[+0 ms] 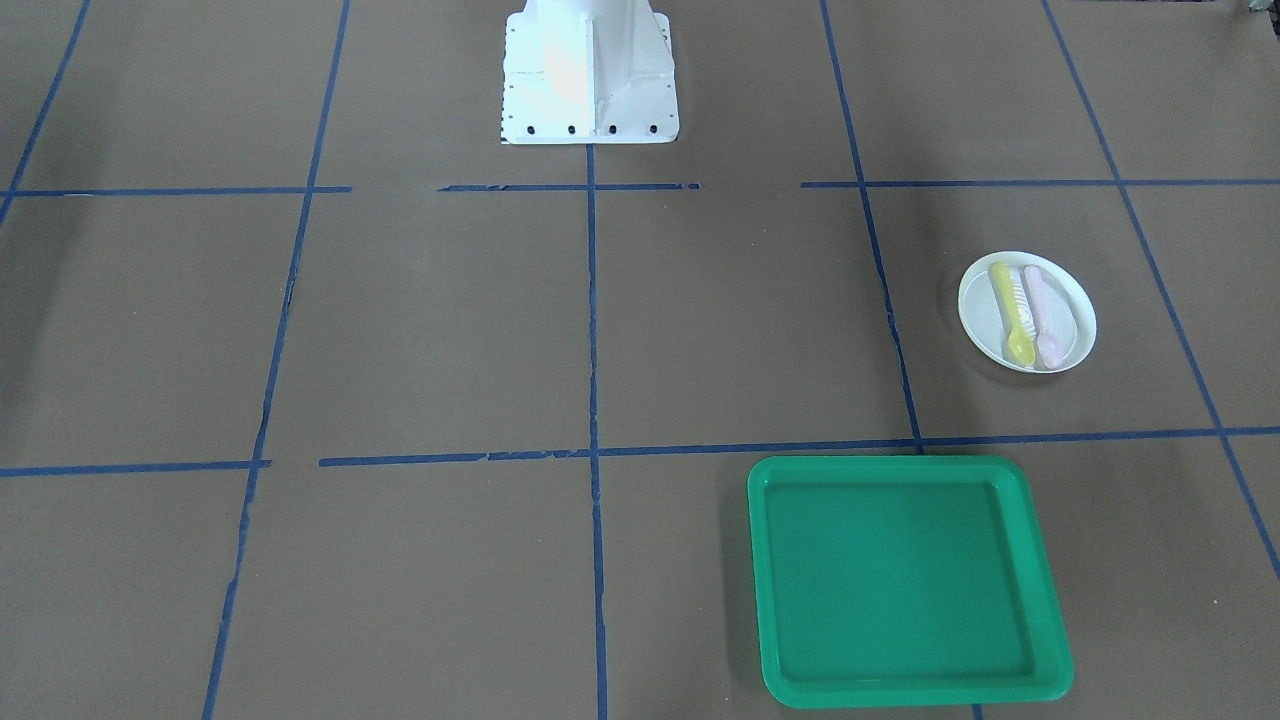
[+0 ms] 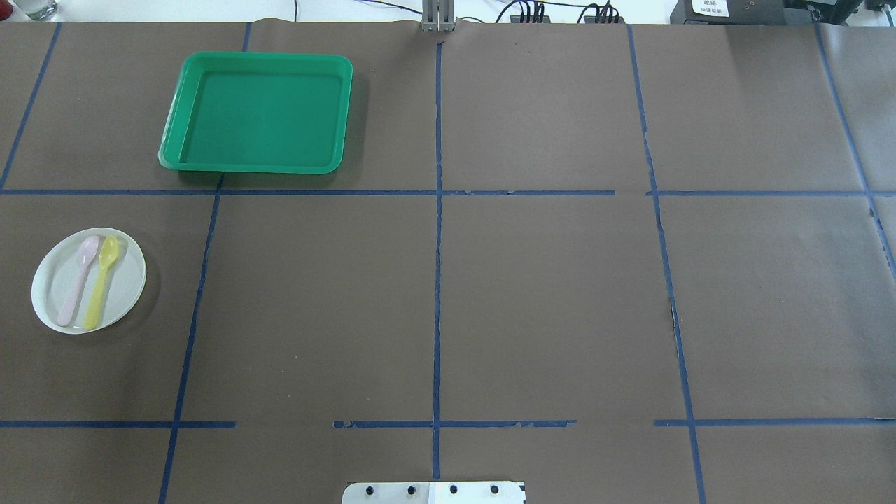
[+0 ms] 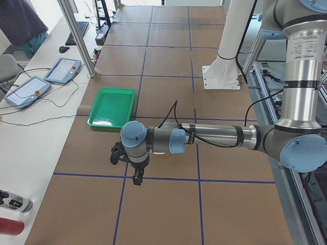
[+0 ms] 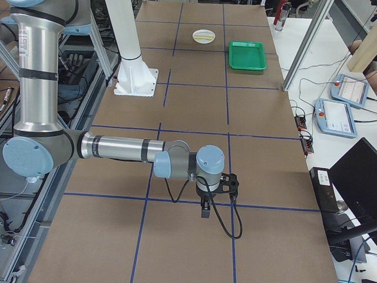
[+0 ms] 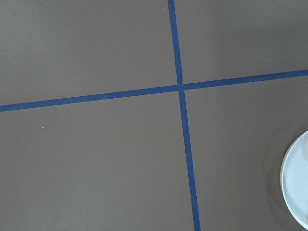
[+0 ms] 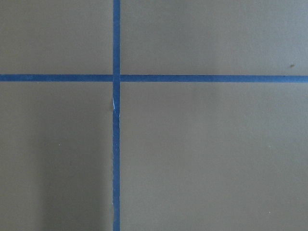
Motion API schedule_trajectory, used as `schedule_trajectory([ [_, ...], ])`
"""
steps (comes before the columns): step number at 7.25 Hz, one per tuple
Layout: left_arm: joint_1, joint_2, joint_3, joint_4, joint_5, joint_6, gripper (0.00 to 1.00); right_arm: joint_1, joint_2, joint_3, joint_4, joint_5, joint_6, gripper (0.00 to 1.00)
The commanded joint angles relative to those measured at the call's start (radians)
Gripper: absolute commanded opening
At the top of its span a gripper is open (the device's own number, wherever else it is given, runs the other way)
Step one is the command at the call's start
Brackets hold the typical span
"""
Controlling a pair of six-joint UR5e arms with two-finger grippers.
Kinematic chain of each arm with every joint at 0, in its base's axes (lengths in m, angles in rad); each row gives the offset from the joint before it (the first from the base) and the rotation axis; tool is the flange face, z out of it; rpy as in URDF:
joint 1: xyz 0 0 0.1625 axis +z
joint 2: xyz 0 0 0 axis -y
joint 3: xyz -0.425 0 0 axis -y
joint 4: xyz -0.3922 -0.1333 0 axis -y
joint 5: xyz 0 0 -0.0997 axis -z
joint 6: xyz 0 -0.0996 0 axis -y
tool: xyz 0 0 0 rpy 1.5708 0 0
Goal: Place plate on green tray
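Brown paper surface [image 2: 546, 301] bearing the green tray [image 2: 259, 112] and the plate [image 2: 126, 276] with two spoons [image 2: 101, 280]. The plate lies near the left fingers [image 3: 137, 178], with the tray beyond it; the right fingers [image 4: 204, 212] are well apart from both. Whether either pair of fingers is spread or closed cannot be told.

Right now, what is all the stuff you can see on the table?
Small round white plastic plate: one, white, on the table at the robot's left.
Plastic spoons: two, yellow and pale pink, side by side on the plate.
Large rectangular green plastic tray: one, green, farther out than the plate.
Tape lines: many, blue, gridding the brown table.
Left end effector: one, dark, above the table; open or shut unclear.
Right end effector: one, dark, above the table; likewise unclear.
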Motion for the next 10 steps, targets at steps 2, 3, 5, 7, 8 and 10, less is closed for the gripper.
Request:
schedule_trajectory([
  [2, 0.002, -0.004, -0.012, -0.010, -0.005, 0.002, 1.00, 0.000, 0.000, 0.000, 0.000, 0.000, 0.000, 1.00],
  [3, 0.003, -0.019, -0.004, -0.010, 0.001, 0.011, 1.00, 0.000, 0.000, 0.000, 0.000, 0.000, 0.000, 1.00],
  [5, 0.006, -0.027, -0.019, -0.022, -0.002, -0.001, 1.00, 0.000, 0.000, 0.000, 0.000, 0.000, 0.000, 1.00],
  [7, 0.114, -0.030, -0.050, -0.092, -0.008, -0.228, 1.00, 0.000, 0.000, 0.000, 0.001, 0.000, 0.000, 1.00],
  [8, 0.202, -0.019, -0.082, -0.190, 0.001, -0.439, 1.00, 0.000, 0.000, 0.000, 0.001, 0.000, 0.000, 1.00],
  [10, 0.306, 0.103, -0.076, -0.474, 0.062, -0.625, 1.00, 0.000, 0.000, -0.002, 0.000, 0.000, 0.000, 1.00],
])
